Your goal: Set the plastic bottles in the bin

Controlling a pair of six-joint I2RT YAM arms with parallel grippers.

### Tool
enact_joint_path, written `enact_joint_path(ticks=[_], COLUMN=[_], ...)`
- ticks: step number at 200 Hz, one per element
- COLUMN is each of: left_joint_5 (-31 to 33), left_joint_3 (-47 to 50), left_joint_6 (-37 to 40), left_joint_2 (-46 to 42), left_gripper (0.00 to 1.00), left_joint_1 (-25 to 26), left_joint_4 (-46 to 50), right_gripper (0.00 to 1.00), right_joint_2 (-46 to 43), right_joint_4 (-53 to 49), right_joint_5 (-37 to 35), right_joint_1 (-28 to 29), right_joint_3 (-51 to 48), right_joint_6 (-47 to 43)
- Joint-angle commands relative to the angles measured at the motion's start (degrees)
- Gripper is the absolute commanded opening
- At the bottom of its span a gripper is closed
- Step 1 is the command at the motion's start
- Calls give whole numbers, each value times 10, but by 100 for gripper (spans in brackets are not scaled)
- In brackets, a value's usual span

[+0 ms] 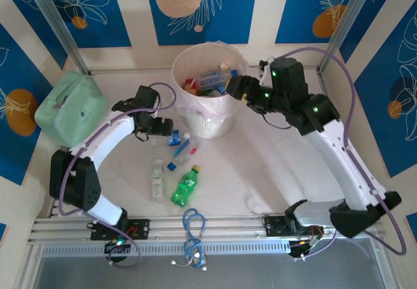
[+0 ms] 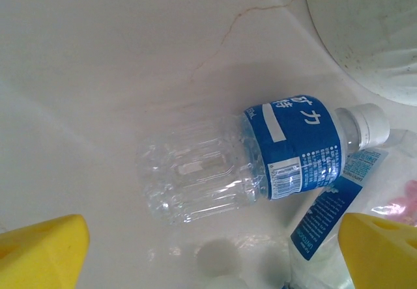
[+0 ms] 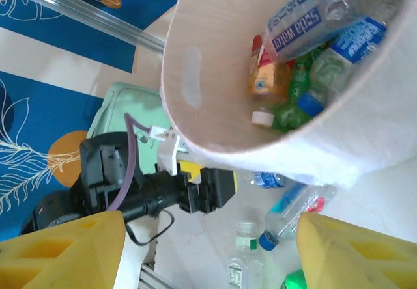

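Our left fingers (image 2: 45,253) spread wide over a blue-labelled bottle (image 2: 293,149) lying just ahead on the tabletop (image 2: 98,74), beside the bin (image 3: 189,87) at the far edge; our right fingers (image 3: 352,253) gape empty above it.

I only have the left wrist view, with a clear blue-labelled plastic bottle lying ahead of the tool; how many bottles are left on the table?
Observer: Four, by the top view: that clear blue-labelled bottle, a blue-capped clear bottle, a clear pale-capped bottle and a green plastic bottle.
Operator: Thank you. And on the right?
Observer: The right tool hangs open and empty over the round cream-pink bin.
Operator: Is anything inside?
Observer: Several bottles already lie in it.
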State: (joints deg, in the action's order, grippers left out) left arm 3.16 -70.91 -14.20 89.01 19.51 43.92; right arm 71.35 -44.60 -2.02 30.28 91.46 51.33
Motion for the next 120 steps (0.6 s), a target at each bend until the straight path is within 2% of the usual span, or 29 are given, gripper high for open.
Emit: enact_joint_path(ticks=[1, 60, 120], left_joint_5=[-26, -40, -11], left_joint_3=[-19, 6, 41], left_joint_6=[22, -33, -91], left_joint_2=[23, 49, 63], left_gripper=[97, 90, 82], left_joint_1=[-2, -7, -46], left_joint_4=[-9, -32, -31], right_gripper=[71, 71, 71], right_joint_2=[-52, -145, -153], right_joint_4=[-1, -31, -40], right_joint_5=[-34, -81, -83], right_joint_1=[16, 50, 53], right_joint_3=[-52, -128, -130], right_joint_6=[19, 44, 40])
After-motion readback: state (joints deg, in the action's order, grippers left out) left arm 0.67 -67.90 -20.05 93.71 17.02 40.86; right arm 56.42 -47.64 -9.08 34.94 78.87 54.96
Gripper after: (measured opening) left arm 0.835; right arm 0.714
